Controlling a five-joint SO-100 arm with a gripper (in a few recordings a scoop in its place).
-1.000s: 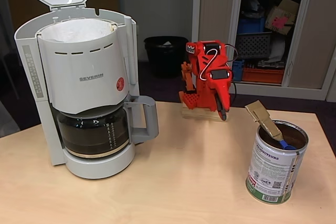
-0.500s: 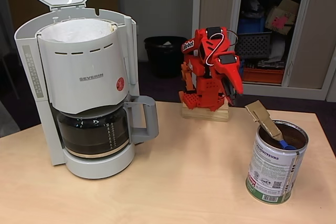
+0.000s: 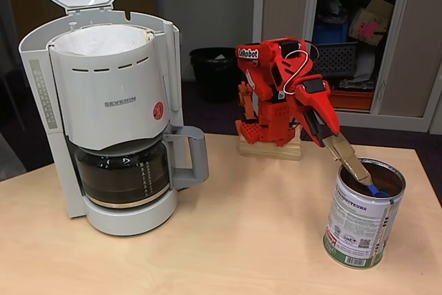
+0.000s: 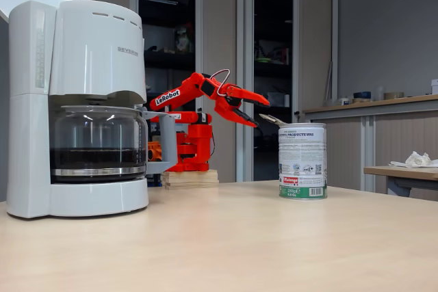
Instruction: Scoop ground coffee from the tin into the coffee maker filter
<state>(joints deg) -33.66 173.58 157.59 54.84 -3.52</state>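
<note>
Red plastic gripper (image 3: 326,131), jaws apart, reaches the flat cardboard scoop handle (image 3: 349,159) leaning in the round metal tin (image 3: 360,217); white coffee maker (image 3: 110,112) stands well apart.

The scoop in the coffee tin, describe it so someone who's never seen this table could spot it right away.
Start at the big white coffee maker and cross the wooden table to the white-labelled tin at the right in a fixed view. The scoop leans out of its open mouth: a tan handle slanting up toward the red gripper, with a blue end down inside, the only thing poking from the tin.
</note>
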